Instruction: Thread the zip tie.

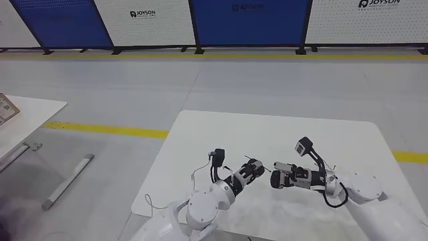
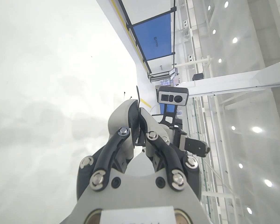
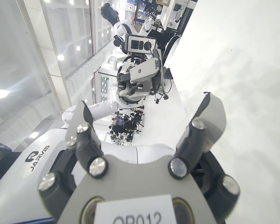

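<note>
Threading hasn't started, I judge. From above, my right gripper (image 1: 273, 177) faces my left gripper (image 1: 258, 168), just beside it. Left wrist: its fingers (image 2: 120, 115) pinch the tie (image 2: 138, 94). Right wrist: right fingers (image 3: 213, 110) spread, empty.

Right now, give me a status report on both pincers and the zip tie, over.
Left pincer shut on zip tie, tail sticking out past the tips. Right pincer open, empty, facing it. Only the tail in the gap between them.
</note>
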Controlling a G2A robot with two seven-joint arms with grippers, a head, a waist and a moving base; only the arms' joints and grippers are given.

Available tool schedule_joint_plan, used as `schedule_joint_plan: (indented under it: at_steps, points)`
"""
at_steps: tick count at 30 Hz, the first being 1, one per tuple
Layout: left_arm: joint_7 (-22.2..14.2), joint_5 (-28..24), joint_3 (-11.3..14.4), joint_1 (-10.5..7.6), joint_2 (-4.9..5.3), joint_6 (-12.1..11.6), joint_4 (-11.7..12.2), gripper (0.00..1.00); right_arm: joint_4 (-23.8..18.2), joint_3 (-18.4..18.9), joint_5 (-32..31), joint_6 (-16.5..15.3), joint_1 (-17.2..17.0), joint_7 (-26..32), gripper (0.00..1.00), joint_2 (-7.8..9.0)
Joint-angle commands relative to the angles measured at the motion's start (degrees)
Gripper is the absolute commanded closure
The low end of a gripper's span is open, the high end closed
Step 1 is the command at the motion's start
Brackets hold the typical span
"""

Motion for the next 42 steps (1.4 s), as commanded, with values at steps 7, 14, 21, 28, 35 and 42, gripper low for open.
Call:
schedule_joint_plan:
  at_steps: [7, 14, 21, 28, 35, 42]
  points:
    - [-0.2, 0.0, -0.1, 0.18, -0.05, -0.4, 0.1, 1.00, -0.9, 0.6, 0.2, -0.5, -0.8, -0.5, 0.00, 0.05]
    - [-1.1, -1.4, -1.0, 0.88, -0.47, -2.1, -1.1, 1.00, -2.2, 3.4, -0.1, -0.7, -2.6, 0.7, 0.39, 0.25]
    - [-1.7, -1.3, -2.3, 2.30, -0.58, -2.5, -1.5, 1.00, -2.4, 3.7, -1.1, 0.5, -2.8, 1.6, 0.69, -0.29]
    - [-2.2, -0.8, -2.9, 2.86, -0.85, -2.3, -1.6, 1.00, -1.8, 4.3, -1.2, 0.7, -2.8, 2.4, 0.81, -0.88]
    - [-2.6, -0.3, -3.3, 3.34, -1.15, -2.2, -1.8, 1.00, -1.0, 5.2, -1.2, 1.1, -3.0, 3.3, 0.81, -1.27]
    - [-3.3, 1.0, -3.6, 4.18, -1.34, -2.1, -3.1, 1.00, -0.1, 5.6, -1.6, 1.7, -3.0, 3.8, 0.84, -1.75]
